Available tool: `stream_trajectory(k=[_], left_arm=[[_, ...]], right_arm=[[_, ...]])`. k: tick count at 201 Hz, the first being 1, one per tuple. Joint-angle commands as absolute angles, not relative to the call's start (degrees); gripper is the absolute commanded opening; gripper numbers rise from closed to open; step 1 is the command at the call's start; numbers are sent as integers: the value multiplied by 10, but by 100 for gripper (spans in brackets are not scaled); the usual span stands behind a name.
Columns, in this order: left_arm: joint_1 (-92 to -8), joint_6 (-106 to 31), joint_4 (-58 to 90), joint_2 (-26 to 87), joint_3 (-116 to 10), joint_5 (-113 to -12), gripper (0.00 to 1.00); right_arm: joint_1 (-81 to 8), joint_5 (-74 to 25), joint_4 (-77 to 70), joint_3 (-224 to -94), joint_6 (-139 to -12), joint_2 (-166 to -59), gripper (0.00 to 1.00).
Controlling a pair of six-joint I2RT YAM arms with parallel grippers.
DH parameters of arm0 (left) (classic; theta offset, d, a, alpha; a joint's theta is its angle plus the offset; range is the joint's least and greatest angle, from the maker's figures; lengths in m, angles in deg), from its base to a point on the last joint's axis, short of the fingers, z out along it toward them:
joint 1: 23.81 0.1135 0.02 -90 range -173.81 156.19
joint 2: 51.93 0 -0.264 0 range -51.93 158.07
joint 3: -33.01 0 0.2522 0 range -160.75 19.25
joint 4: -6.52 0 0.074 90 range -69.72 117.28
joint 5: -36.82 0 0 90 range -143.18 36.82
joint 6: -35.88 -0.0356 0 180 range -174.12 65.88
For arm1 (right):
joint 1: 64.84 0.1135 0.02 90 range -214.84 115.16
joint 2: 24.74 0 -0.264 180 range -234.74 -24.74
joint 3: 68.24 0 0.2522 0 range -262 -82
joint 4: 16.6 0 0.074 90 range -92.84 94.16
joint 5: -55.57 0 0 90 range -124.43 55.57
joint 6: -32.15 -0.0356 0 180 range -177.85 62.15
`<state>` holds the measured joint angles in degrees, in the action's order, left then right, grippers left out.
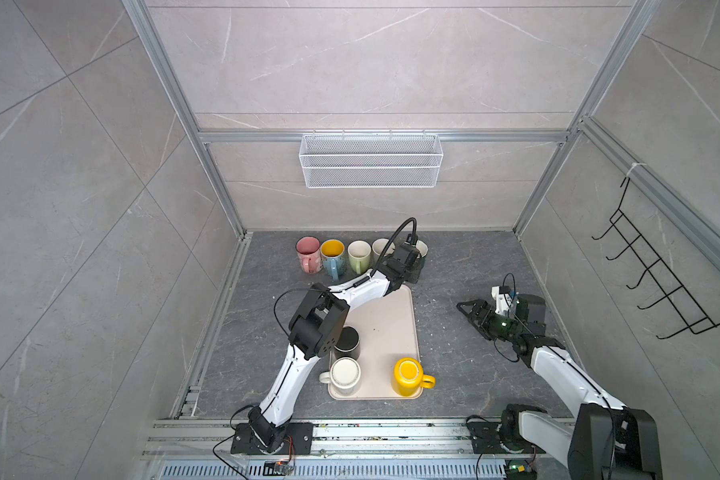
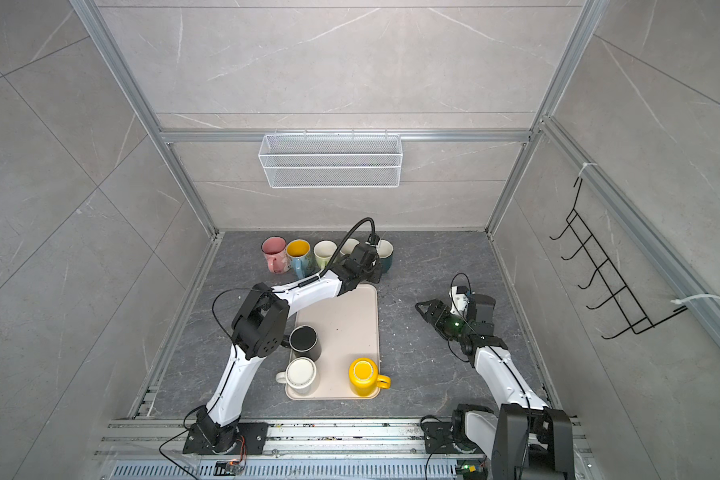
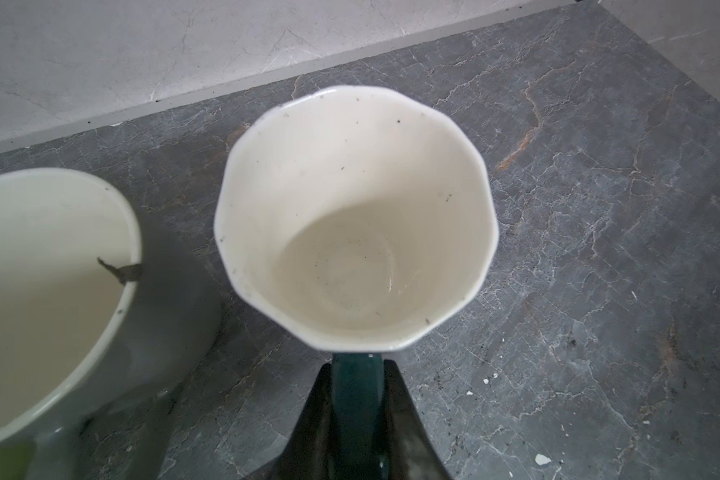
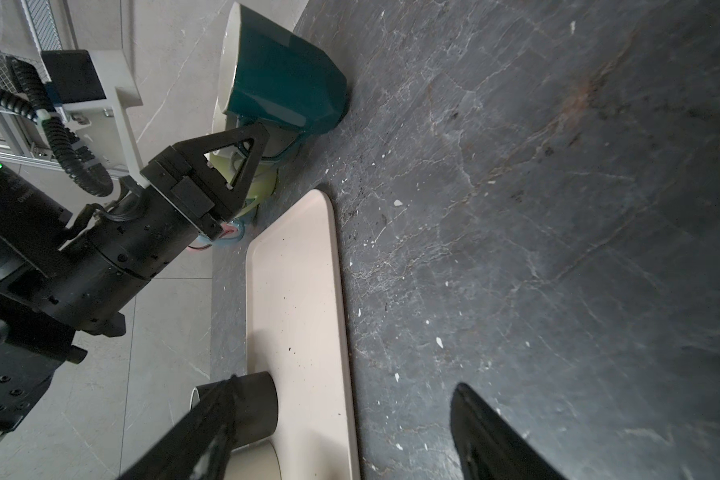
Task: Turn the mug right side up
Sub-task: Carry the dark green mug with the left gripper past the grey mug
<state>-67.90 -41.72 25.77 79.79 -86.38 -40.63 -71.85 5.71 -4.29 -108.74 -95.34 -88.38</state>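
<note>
Five mugs line the back edge of your counter [image 1: 474, 257], all mouth up. The teal mug [image 3: 356, 216] is at the right end of the row, just beside a pale mug [image 1: 381, 248], with the green mug [image 1: 359, 254], blue mug [image 1: 333, 253] and pink mug [image 1: 308, 251] further left. Your left gripper [image 3: 358, 374] has its fingers [image 3: 395, 399] pinched narrow on the teal mug's handle; you cannot tell whether the base rests on the counter or sits just off it. Your right gripper [image 1: 467, 312] hangs over bare counter to the right of the tray [image 1: 391, 316], fingers wide and holding nothing. On the tray's near end, the black mug [image 1: 348, 340], white mug [image 1: 345, 374] and yellow mug [image 1: 408, 376] sit bottom up.
</note>
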Motion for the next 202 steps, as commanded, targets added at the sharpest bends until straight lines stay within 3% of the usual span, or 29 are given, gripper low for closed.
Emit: stream_trajectory(k=[1,130,202], left_arm=[[-677,-420,209,797,-918,-376,0],[-663,-389,233,812,-933,-371,0],[-662,-391,244,807,-923,-376,34]], right_arm=[[-721,64,-42,-1078,-941,-885,82],[-721,71,-45,-1076,-942,-894,82],[-721,71,-45,-1076,-941,-897,82]])
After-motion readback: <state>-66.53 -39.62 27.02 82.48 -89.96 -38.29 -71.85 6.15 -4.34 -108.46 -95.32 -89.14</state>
